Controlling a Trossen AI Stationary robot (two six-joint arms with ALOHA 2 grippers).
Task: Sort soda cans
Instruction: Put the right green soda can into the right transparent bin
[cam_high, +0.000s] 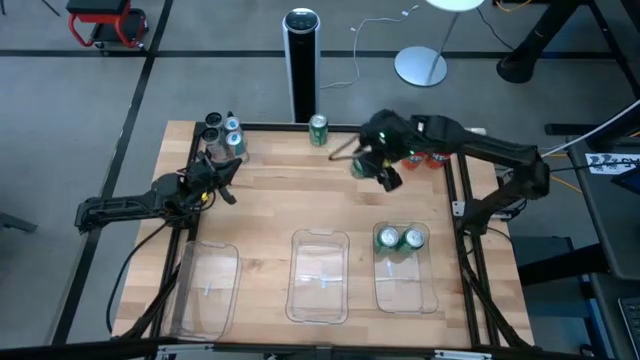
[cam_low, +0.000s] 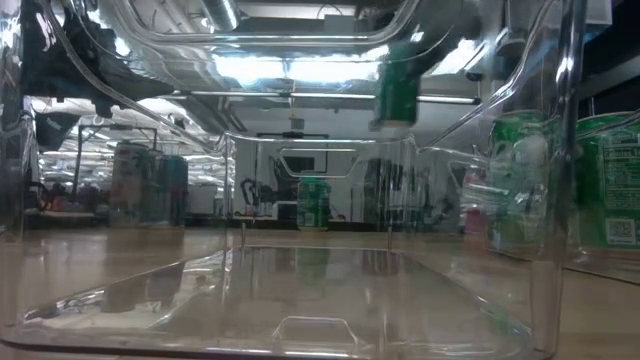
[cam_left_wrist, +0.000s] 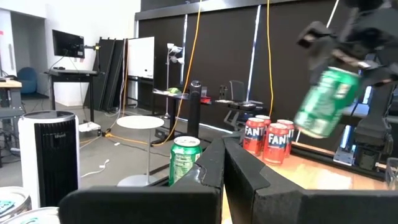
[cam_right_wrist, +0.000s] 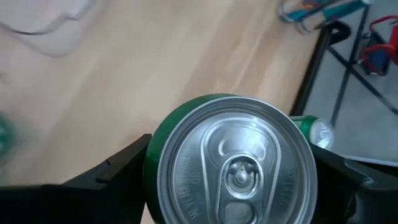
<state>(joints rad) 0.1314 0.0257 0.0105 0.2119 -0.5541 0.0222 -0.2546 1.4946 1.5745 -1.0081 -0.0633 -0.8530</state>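
My right gripper (cam_high: 368, 165) is shut on a green soda can (cam_right_wrist: 236, 168) above the table's far middle; the can also shows in the left wrist view (cam_left_wrist: 326, 102) and the low view (cam_low: 397, 95). Another green can (cam_high: 318, 128) stands at the far edge. Two green cans (cam_high: 400, 238) stand in the right clear tray (cam_high: 405, 290). Red-and-white cans (cam_left_wrist: 268, 138) stand at the far right, partly under my right arm. Silver/black cans (cam_high: 225, 135) stand at the far left. My left gripper (cam_high: 222, 182) is shut and empty near them. My right gripper pinches the green can by its side wall (cam_right_wrist: 152, 149) just below the silver top, one finger (cam_right_wrist: 118, 171) on each side. The fingers come from above. The can is lifted clear of the table and hangs tilted below the fingers.
Two more clear trays, middle (cam_high: 318, 275) and left (cam_high: 207, 288), lie along the near side. A tall black-and-silver cylinder (cam_high: 300, 60) stands beyond the far edge. Bare wood lies between the cans and the trays.
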